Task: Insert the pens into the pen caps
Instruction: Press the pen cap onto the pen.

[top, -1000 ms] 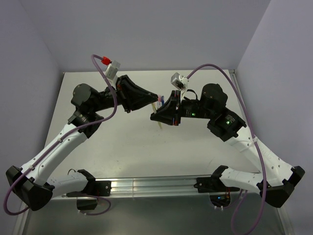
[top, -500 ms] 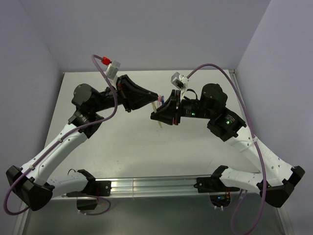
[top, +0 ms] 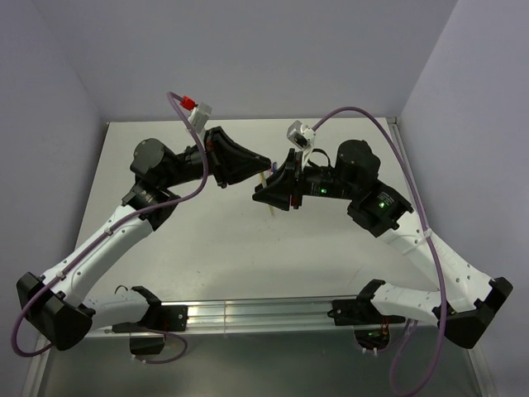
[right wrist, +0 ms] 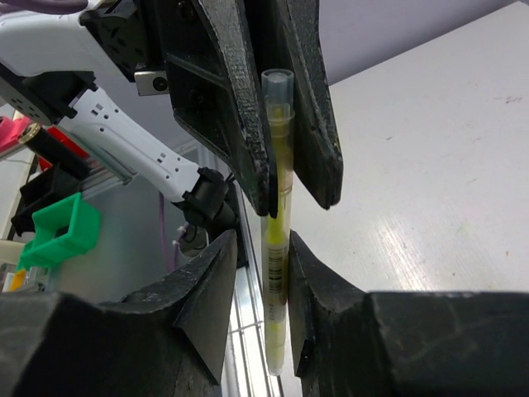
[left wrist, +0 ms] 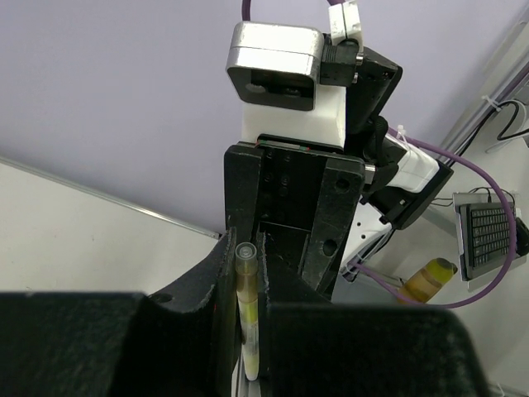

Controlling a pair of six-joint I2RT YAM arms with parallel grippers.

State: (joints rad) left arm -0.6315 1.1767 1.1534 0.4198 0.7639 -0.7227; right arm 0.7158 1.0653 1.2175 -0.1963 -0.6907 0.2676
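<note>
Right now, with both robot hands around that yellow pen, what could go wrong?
The left hand clamps, and the right hand is part open around, the same thin yellow pen. If they push out of line, it might bend or slip sideways. The pen seems held up above the table, so a loose grip could drop it. The two hands are also very close and may bump.

No legible text anywhere; only a barcode strip on the yellow pen

Yellow pen — upright, held aloft; clear cap, seemingly, on top.
</note>
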